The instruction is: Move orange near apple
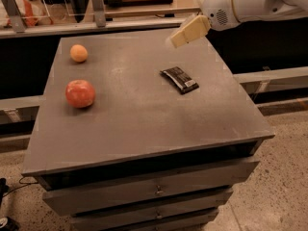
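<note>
The small orange (79, 53) sits at the far left of the grey table top (134, 109). The larger red apple (80, 93) rests in front of it, farther from the left edge. My gripper (179, 37) hangs above the far right part of the table, well to the right of both fruits and touching nothing. It is at the end of the white arm (250, 1) that comes in from the upper right.
A dark snack packet (180, 79) lies flat right of centre, just below the gripper. The table is a cabinet with drawers (154, 189) at the front. A railing and shelves (96, 6) run behind the table.
</note>
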Robot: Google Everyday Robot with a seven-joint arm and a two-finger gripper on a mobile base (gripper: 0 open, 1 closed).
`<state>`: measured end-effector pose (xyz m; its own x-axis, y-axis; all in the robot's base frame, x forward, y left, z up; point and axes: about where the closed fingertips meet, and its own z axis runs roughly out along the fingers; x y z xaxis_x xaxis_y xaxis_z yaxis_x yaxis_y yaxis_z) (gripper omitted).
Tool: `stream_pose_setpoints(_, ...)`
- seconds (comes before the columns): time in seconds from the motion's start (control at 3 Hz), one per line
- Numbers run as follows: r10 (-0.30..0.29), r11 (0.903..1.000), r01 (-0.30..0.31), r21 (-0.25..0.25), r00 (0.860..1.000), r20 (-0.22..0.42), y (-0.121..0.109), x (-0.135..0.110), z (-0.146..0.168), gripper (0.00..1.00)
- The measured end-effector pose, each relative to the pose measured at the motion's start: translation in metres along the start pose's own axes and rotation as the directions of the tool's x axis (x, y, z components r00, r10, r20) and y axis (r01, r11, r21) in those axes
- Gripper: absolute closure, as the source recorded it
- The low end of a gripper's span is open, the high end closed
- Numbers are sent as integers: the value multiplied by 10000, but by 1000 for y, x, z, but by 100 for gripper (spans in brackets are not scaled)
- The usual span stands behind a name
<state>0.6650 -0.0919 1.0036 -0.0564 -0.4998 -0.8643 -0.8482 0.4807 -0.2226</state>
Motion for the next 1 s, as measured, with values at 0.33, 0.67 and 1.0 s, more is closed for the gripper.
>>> stream_pose_setpoints(0.33,0,10000,0,-2,10000,0,0,0,0,0)
stream_pose_setpoints(0.67,226,9997,-222,-115,9990,373,2,-4,19,0)
stream_pose_setpoints(1.0,450,9970,-390,-663,9948,918,15,-15,65,0)
